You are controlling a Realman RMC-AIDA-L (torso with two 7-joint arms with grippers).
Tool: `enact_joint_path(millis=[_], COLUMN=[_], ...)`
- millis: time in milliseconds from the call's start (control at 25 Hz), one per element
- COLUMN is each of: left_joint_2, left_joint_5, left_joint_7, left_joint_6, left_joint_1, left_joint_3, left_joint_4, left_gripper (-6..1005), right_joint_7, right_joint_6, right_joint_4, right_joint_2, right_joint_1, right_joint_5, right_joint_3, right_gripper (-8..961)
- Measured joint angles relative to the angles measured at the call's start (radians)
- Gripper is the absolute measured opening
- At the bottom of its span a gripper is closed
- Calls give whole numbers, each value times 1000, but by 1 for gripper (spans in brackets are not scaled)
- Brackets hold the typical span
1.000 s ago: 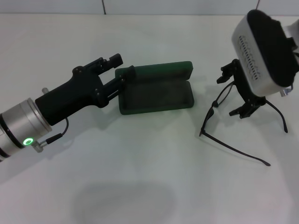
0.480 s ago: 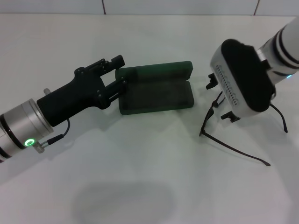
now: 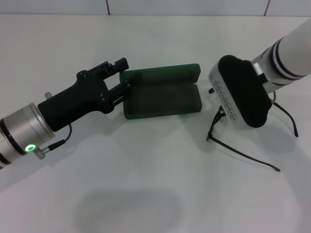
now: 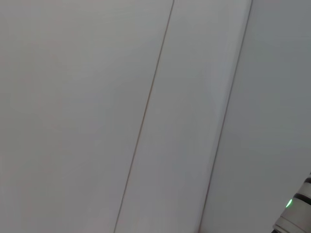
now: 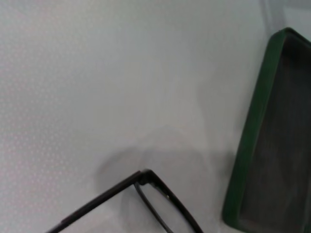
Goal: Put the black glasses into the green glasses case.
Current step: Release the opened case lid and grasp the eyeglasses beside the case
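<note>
The green glasses case [image 3: 163, 99] lies open on the white table, lid tilted back. My left gripper [image 3: 124, 74] is at the case's left end, one finger on each side of the lid's end, part open. The black glasses [image 3: 243, 154] stand to the right of the case, with one long temple arm stretched toward the front right. My right gripper is hidden under its wrist housing [image 3: 240, 92], low over the glasses' front. The right wrist view shows a corner of the frame [image 5: 146, 177] and the case's rim [image 5: 252, 136].
The white table [image 3: 146, 184] runs out on all sides, with a tiled wall edge [image 3: 184, 9] at the back. The left wrist view shows only pale surfaces and a bit of the right arm [image 4: 296, 213].
My right arm has moved left and down over the glasses, now covering their lenses. The left gripper and the case have stayed put.
</note>
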Motion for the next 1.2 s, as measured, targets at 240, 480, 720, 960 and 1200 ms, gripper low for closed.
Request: enact_joint_path(millis=[240, 480, 720, 960, 1200], left_joint_2=[2, 2, 2, 3, 3], left_joint_5=[0, 1, 2, 1, 1], left_joint_7=[1, 1, 1, 1, 1], left_joint_6=[-10, -13, -14, -14, -14], left_joint_1=[-4, -6, -6, -6, -6], left_joint_3=[2, 2, 2, 3, 3], left_joint_4=[0, 0, 0, 0, 1], left_gripper=[544, 543, 543, 543, 542], right_joint_7=[0, 2, 2, 2, 2], right_joint_6=[15, 16, 17, 18, 17], right_joint_4=[1, 9, 13, 18, 24], right_joint_2=[0, 0, 0, 0, 0], right_joint_1=[3, 4, 4, -1, -7], right_joint_5=[12, 25, 32, 39, 64], right_joint_3=[-27, -55, -55, -53, -28], right_gripper=[608, 592, 577, 493, 395])
